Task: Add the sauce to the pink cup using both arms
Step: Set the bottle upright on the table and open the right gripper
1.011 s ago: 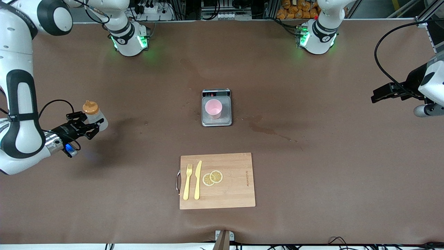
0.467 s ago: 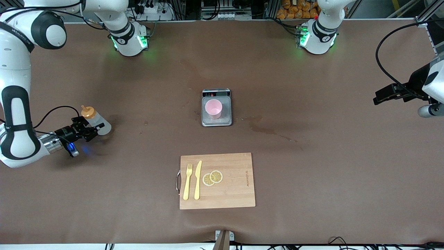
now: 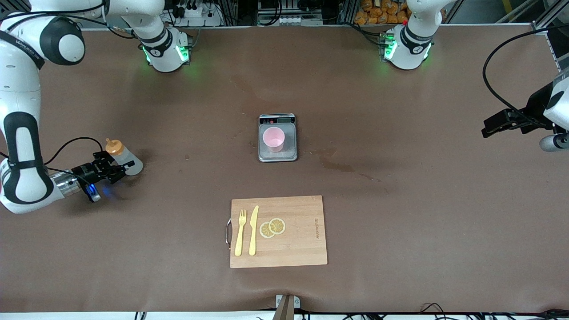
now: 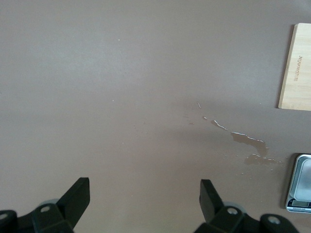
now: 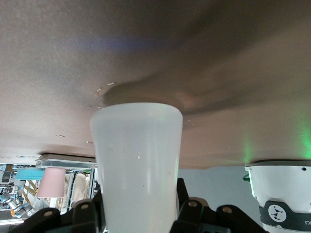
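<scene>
Sauce (image 3: 124, 157) held — pink cup (image 3: 273, 138) apart.

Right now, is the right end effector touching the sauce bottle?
Yes. The right wrist view shows the sauce bottle between the right end effector's fingers, and they hold it tilted above the table.

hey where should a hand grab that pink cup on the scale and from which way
Grip the pink cup by its side wall just below the rim, coming down from above with fingers straddling it. It stands upright on the grey scale, has no handle and tapers slightly downward, so the wider upper part likely seats the fingers best. Nothing else stands on the scale beside it.
</scene>
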Motion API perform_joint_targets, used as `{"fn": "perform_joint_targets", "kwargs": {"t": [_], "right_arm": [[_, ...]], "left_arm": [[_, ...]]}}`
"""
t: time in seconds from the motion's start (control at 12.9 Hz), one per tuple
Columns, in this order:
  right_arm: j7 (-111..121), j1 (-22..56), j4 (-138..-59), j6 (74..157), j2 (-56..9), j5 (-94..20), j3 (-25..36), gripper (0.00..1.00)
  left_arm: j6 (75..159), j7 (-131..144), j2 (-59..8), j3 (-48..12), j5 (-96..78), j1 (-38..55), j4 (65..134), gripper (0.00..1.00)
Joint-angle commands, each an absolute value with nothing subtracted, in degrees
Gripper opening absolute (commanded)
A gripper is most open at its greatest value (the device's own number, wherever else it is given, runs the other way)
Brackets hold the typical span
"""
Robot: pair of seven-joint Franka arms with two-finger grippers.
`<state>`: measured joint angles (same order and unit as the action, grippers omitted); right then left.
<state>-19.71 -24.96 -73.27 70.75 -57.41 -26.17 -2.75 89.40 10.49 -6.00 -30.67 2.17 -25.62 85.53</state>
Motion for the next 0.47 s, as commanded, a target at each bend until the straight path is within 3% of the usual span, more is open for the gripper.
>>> {"fn": "perform_joint_targets", "kwargs": {"t": [0.0,0.08,0.39], "right_arm": [[-20.3,-26.02,-72.86,71.19,-58.1,-27.07,-3.6,0.68],[-20.3,-25.84,-72.86,71.19,-58.1,-26.98,-3.6,1.0],[-24.16,-25.66,-71.46,71.19,-57.48,-26.72,-3.6,1.0]], "left_arm": [[89.74,10.28,-4.31,-31.03,3.08,-26.02,86.13,1.0],[89.74,10.28,-4.31,-31.03,3.08,-26.02,86.13,1.0],[89.65,9.67,-4.13,-30.94,2.9,-26.1,86.13,1.0]]}}
